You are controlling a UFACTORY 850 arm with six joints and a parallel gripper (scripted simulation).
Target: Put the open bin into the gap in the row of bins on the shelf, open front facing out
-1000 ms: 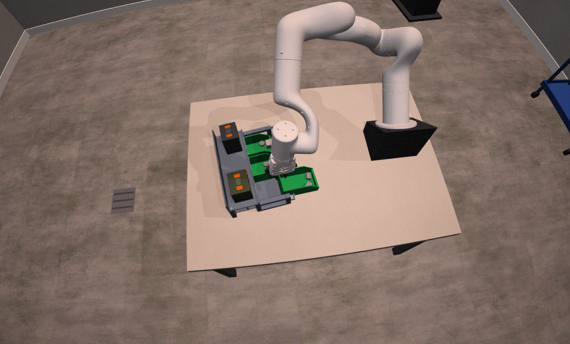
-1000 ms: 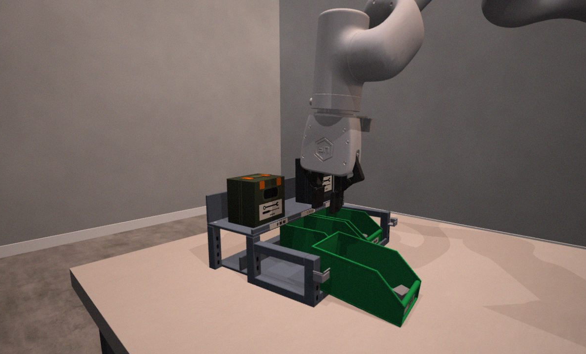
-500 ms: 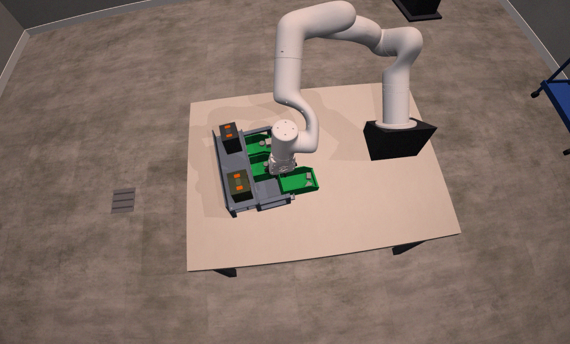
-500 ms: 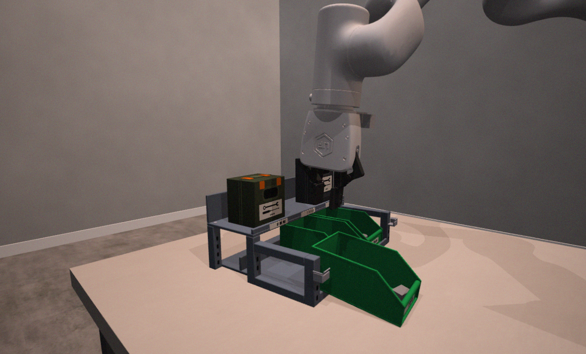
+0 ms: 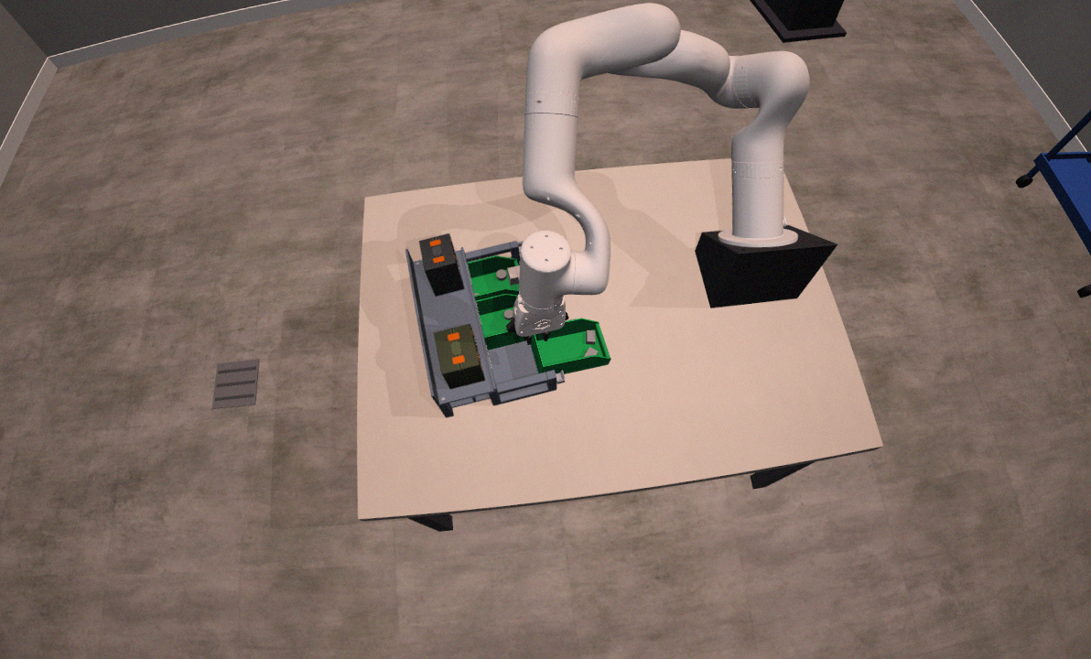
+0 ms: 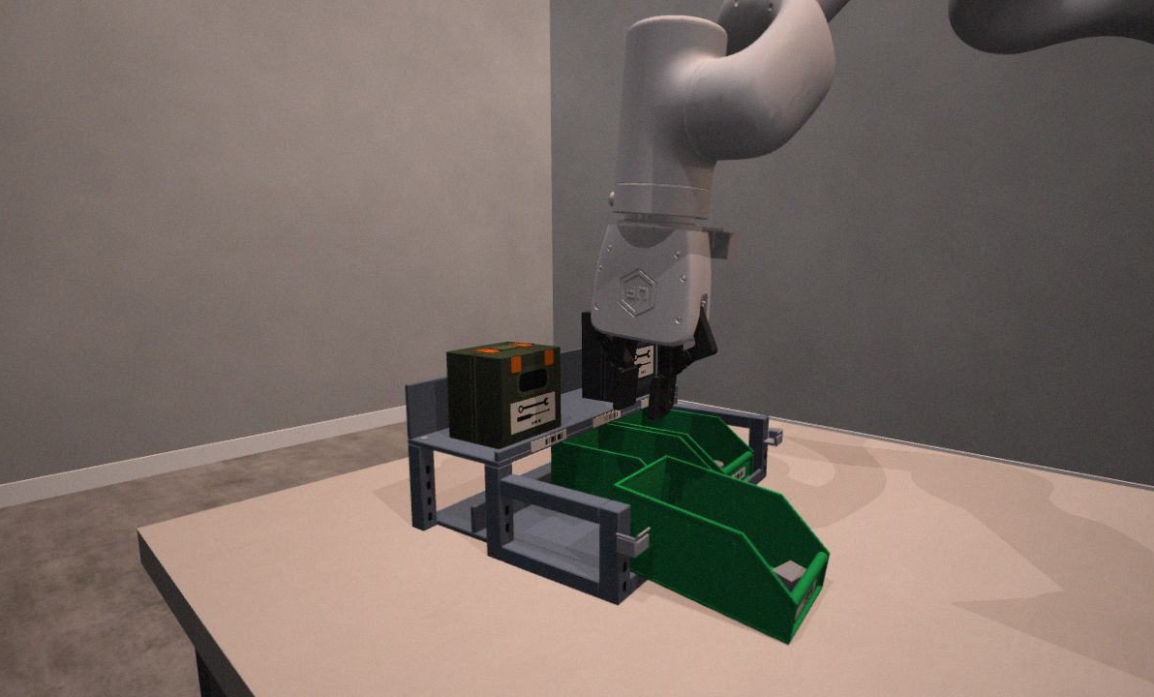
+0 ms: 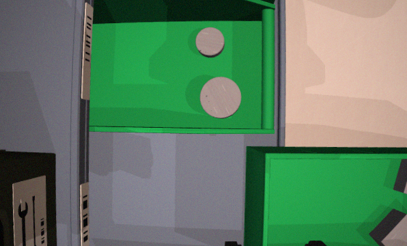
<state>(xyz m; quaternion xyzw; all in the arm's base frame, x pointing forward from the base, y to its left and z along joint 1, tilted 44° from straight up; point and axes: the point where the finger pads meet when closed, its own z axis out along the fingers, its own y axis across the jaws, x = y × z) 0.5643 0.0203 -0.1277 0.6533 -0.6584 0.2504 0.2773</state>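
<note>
The tool [image 6: 646, 388] hangs above the green bin [image 6: 719, 541], partly closed and gripping nothing. The bin rests on the tabletop [image 6: 954, 606], touching the shelf [image 6: 555, 502].

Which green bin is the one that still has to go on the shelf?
Find the grey shelf on the table. Two green bins sit in its lower level; a third green bin lies at the shelf's near front corner. Only that one sticks out onto the table, holding grey blocks rather than round discs.
</note>
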